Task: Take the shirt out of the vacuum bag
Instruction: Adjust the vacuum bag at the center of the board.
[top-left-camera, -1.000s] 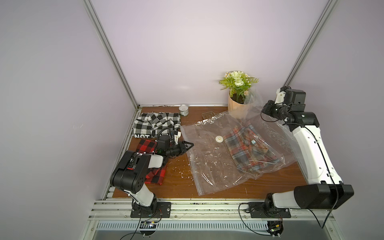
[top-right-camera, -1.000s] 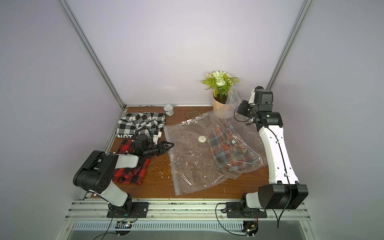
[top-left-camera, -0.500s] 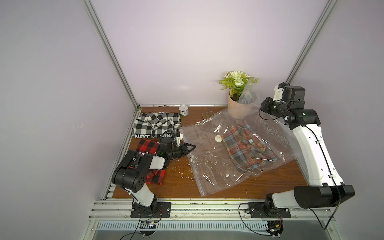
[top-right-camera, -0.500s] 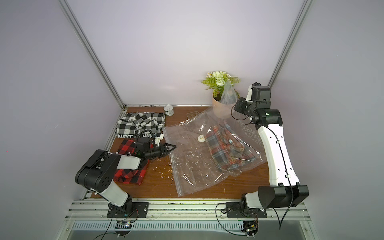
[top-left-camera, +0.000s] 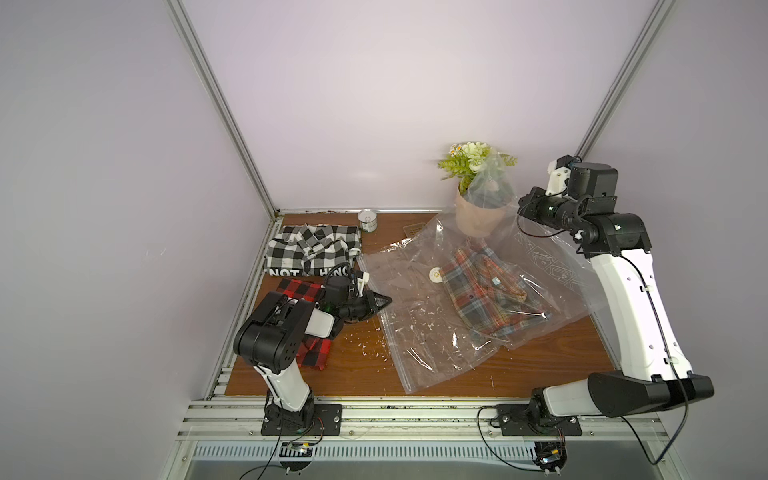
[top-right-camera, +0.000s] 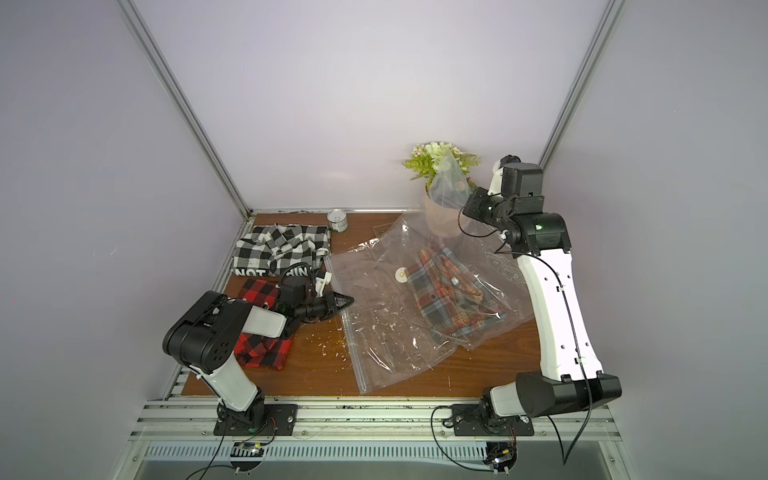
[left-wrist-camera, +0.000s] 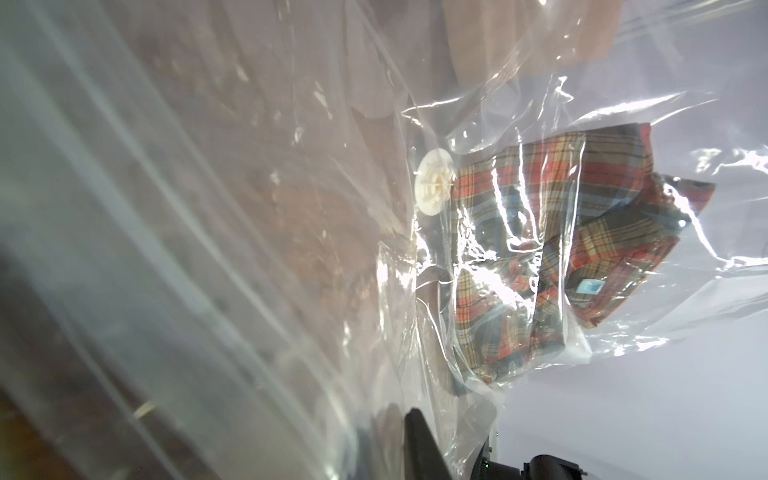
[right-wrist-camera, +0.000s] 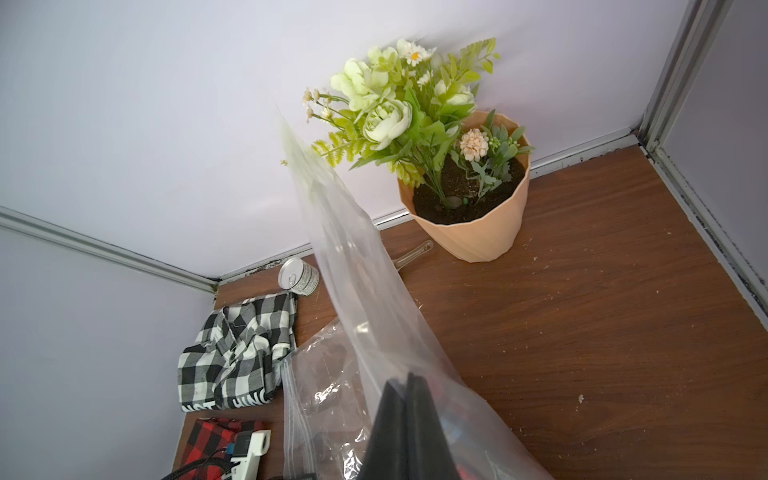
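The vacuum bag (top-left-camera: 428, 345) (top-right-camera: 386, 345) is a big clear crinkly sack spread over the middle of the wooden table, with a round white valve (top-left-camera: 435, 274) (left-wrist-camera: 434, 187). The shirt (top-left-camera: 490, 291) (top-right-camera: 453, 297) (left-wrist-camera: 561, 257), a red, blue and tan plaid, lies bunched inside its right half. My right gripper (top-left-camera: 521, 210) (right-wrist-camera: 405, 380) is shut on the bag's far right corner and holds it high, beside the flowers. My left gripper (top-left-camera: 384, 300) (left-wrist-camera: 403, 415) sits low at the bag's left edge, its jaws closed on the film there.
A flower pot (top-left-camera: 478, 216) (right-wrist-camera: 469, 216) stands at the back, just behind the raised corner. A small tin can (top-left-camera: 368, 219) is at the back wall. A black-and-white check shirt (top-left-camera: 311, 249) and a red-and-black check cloth (top-left-camera: 299, 291) lie at the left. White crumbs dot the table.
My left gripper stayed shut on the bag's left edge. My right gripper lifted the bag's corner higher, up in front of the flowers, pulling the bag's right side off the table.
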